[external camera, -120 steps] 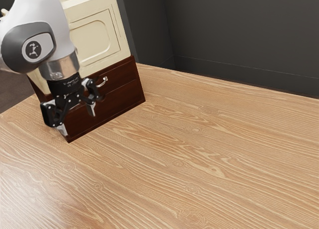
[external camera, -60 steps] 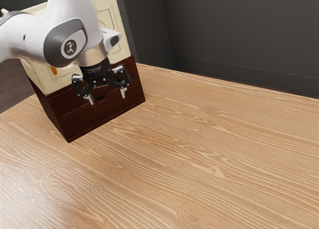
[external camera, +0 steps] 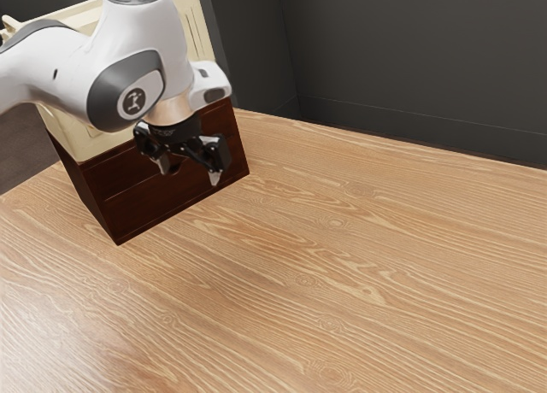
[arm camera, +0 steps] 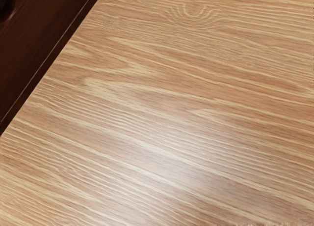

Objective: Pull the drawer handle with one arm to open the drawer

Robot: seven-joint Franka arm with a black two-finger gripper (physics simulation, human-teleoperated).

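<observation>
Nearest, from three round to eight o'clock in the exterior view, see wooden tabletop [external camera: 333, 282]. Count on that space for the pull. Farther in, close to nine o'clock from the view's middle, find the gripper [external camera: 192, 173], with jaws released and spread, grasping nothing, and aimed down toward roughly six o'clock. Just beyond, also toward nine o'clock, meet the dark drawer front [external camera: 115, 171], seemingly flush with its case, so judge it shut. Recognise dark wood in the wrist view too, beside the tabletop. Cannot place the handle exactly; probably masked by the hand.

Treat lining up as the step in hand. Match the handle's height first, then turn the wrist to set one finger on each side of the bar. Approach square to the front, slowly, without knocking the handle or scraping the panel. Close only with the bar well between the pads, and check for a firm hold before moving. Then draw straight out, toward about five o'clock in the exterior view, level and steady; avoid twisting, for fear of slipping off, jamming the drawer or dragging the whole piece.

Behind and above, at ten o'clock, keep the arm clear of the cream upper section [external camera: 68, 137]. Farthest, from twelve to two o'clock, note only dark wall [external camera: 410, 68].
</observation>
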